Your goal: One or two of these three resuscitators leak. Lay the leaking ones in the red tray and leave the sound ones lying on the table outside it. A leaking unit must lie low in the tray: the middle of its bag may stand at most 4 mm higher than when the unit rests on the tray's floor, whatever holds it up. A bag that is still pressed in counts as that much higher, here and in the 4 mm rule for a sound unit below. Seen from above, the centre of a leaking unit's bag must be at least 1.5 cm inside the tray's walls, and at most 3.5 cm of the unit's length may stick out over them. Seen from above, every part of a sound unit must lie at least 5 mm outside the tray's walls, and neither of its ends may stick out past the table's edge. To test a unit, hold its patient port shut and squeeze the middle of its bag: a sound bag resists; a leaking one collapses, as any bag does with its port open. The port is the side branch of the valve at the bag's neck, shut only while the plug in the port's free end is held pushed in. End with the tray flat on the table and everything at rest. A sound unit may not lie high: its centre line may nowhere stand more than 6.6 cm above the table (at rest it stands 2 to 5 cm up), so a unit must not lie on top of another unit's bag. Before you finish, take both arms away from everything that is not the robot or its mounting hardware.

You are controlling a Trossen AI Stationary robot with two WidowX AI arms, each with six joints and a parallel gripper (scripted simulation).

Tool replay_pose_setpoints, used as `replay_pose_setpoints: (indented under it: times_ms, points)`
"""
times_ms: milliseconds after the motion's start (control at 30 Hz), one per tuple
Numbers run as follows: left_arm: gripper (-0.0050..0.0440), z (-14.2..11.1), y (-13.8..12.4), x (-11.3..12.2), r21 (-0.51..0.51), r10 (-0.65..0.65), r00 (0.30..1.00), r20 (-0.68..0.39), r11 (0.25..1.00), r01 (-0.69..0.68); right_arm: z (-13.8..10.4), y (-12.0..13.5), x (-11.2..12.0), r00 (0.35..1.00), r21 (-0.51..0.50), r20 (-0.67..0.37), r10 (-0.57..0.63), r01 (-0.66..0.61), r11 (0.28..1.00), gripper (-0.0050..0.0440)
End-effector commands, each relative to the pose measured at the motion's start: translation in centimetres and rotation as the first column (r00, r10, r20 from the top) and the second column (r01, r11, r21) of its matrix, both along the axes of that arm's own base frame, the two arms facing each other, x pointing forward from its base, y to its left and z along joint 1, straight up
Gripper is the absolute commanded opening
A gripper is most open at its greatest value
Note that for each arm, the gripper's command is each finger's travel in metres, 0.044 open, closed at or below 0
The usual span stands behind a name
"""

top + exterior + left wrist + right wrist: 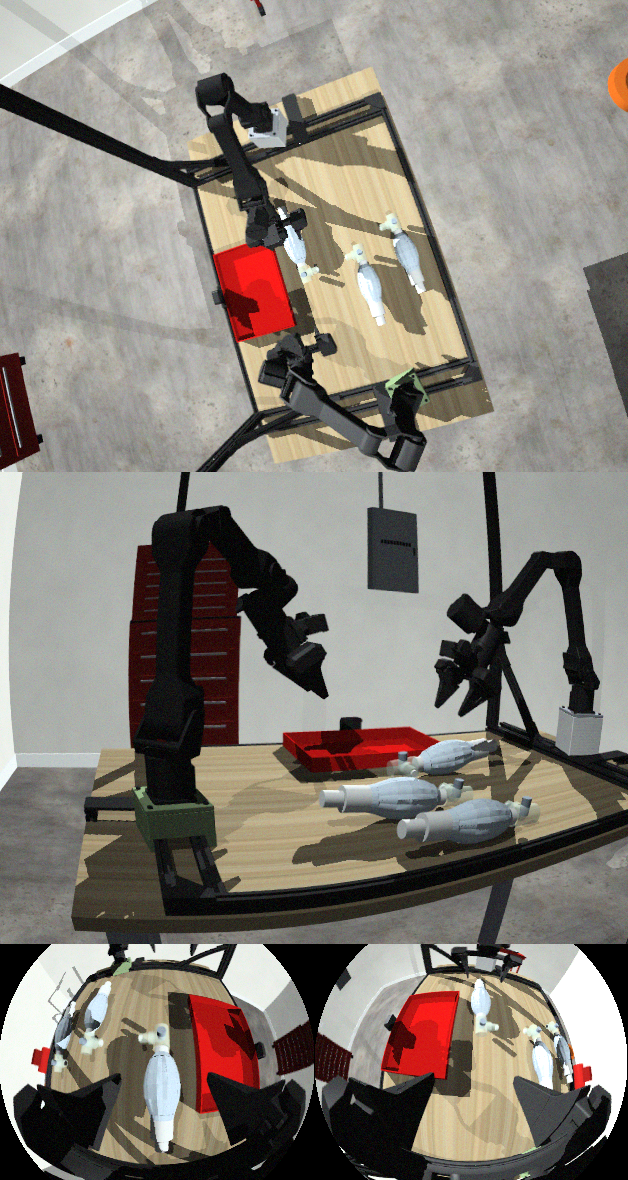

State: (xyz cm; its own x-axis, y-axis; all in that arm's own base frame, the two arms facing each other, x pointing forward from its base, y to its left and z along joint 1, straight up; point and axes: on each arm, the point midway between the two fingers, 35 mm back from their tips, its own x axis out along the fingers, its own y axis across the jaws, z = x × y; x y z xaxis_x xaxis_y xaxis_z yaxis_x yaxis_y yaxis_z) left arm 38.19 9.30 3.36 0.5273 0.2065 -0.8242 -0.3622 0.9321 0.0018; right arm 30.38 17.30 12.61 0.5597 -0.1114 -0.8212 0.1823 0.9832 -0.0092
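Three grey-white resuscitators lie on the wooden table outside the red tray [253, 291]. One [296, 248] lies just beside the tray, one [368, 284] in the middle, one [406, 253] furthest from it. My left gripper [291, 219] is open and empty, hanging high above the tail end of the unit beside the tray; that unit [161, 1085] shows between its fingers in the left wrist view. My right gripper [320, 343] [317, 685] is open and empty, high in the air past the tray's other end. The tray [360, 746] is empty.
A black frame rail [406, 878] runs around the table top. The right arm's green base [172, 817] and the left arm's white base [578, 733] stand at opposite ends. A small black fixture [350, 722] sits behind the tray.
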Motion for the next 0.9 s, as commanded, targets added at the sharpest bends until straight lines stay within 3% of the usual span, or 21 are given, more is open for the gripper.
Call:
replay_pose_setpoints:
  times_ms: [0,33,367,600,867]
  points:
    - [0.0440,-0.4,0.5,1.1,0.002,-0.005,1.000,0.009,1.000,0.005,0.0,0.0,0.0,1.000,0.000,0.001,0.002,-0.002,1.000,0.0409]
    - [0.0440,-0.1,0.1,0.1,0.001,-0.002,1.000,0.001,1.000,0.002,-0.3,-0.2,1.1,1.000,0.001,-0.001,-0.001,0.001,1.000,0.0409]
    - [0.0440,-0.1,0.1,0.1,0.001,-0.002,1.000,0.001,1.000,0.002,-3.9,-4.4,12.3,1.000,0.013,0.016,0.008,-0.008,1.000,0.0409]
    - [0.0440,-0.1,0.1,0.2,0.002,-0.002,1.000,0.002,1.000,0.002,-3.6,-4.7,11.9,1.000,0.011,0.017,-0.006,0.005,1.000,0.0409]
    - [0.0440,-0.1,0.1,0.2,0.002,-0.002,1.000,0.002,1.000,0.002,-5.2,-7.0,15.6,0.999,0.010,0.033,0.009,-0.009,1.000,0.0409]
